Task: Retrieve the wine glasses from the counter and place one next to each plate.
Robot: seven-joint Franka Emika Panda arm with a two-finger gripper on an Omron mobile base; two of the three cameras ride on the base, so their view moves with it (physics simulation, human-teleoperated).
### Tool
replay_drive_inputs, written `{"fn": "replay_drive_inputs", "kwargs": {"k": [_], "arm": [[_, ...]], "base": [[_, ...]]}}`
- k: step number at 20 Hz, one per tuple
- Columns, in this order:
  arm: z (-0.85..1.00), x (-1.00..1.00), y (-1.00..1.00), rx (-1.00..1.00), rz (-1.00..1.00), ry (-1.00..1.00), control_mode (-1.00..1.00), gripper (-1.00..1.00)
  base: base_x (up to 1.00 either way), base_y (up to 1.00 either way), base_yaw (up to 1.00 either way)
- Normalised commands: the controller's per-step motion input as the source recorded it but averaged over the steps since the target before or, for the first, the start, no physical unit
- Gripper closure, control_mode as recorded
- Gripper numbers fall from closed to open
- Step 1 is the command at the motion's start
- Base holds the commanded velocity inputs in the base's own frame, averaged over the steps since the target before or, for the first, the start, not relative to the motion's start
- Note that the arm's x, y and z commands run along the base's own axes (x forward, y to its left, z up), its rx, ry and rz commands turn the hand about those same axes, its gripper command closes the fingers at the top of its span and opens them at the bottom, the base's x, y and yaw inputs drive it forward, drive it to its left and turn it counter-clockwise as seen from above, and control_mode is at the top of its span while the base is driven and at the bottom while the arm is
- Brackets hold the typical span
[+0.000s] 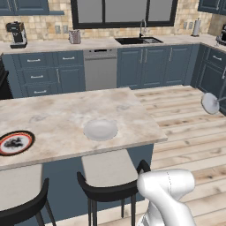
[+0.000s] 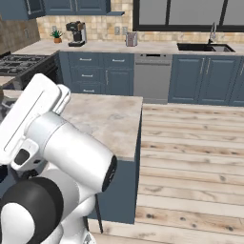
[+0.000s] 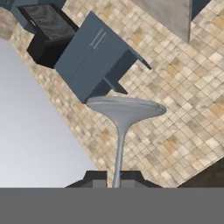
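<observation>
Here the hand [image 3: 113, 177] grips 1 wine glass [image 3: 122, 114] by its stem.

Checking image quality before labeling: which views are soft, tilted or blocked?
Left base view: even light, slightly soft, pale plate low-contrast on the counter. Right base view: arm blocks the left half. Hand view: rolled; glass sharp, pincer shut on its stem.

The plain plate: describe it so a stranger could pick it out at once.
Find the marble-look island counter with black stools. Near its front edge lies the plain plate, pale grey-white. Unlike the patterned plate at the left, it has no red rim or dark centre.
</observation>
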Motion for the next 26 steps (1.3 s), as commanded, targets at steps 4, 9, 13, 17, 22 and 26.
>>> {"fn": "replay_drive_inputs", "kwargs": {"k": [4,9,13,17,22,26], "arm": [[0.00,0.39,0.02,-0.01,0.00,0.25,-1.00,1.00],[-0.08,0.24,0.01,-0.03,0.00,0.16,-1.00,1.00],[-0.31,0.33,0.00,-0.03,0.00,0.18,-1.00,1.00],[-0.34,0.33,0.00,-0.01,0.00,0.16,-1.00,1.00],[-0.31,0.43,0.00,0.00,0.00,0.10,-1.00,1.00],[-0.33,0.47,0.00,0.00,0.00,0.07,-1.00,1.00]], "base": [[0.00,0.00,0.00],[0.00,0.00,0.00],[0.00,0.00,0.00],[0.00,0.00,0.00],[0.00,0.00,0.00],[0.00,0.00,0.00]]}}
